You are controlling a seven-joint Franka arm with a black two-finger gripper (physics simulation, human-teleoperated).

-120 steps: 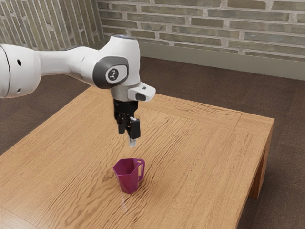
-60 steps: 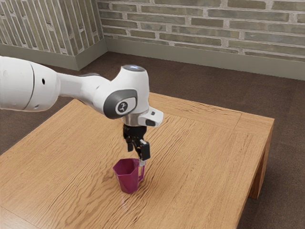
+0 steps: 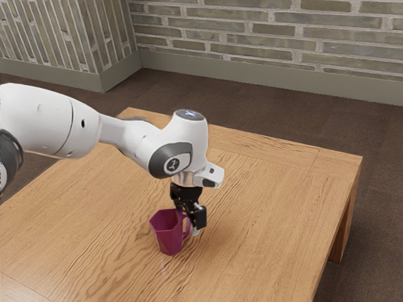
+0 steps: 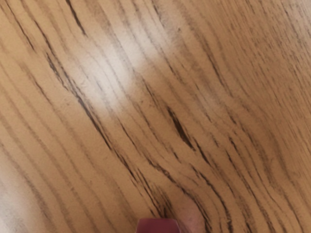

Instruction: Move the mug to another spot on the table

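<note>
A purple mug (image 3: 165,231) stands upright on the wooden table (image 3: 277,207), toward the front, with its handle facing the exterior view's right. My gripper (image 3: 191,224) has come straight down onto that handle side, its black fingers (image 3: 200,217) standing apart beside the rim, so it is open. The handle is mostly visible beside the fingers. In the wrist view a sliver of the purple mug (image 4: 158,226) shows just under my hand, over the table's wood grain (image 4: 146,107).
The table's edge (image 3: 343,214) drops off at the exterior view's right. Bare wood stretches behind the mug and toward that edge. A brick wall (image 3: 283,31) and dark floor lie beyond the table.
My hand has dropped from well above the table to the mug's handle side, shifting slightly toward the exterior view's right. The mug has not moved.
</note>
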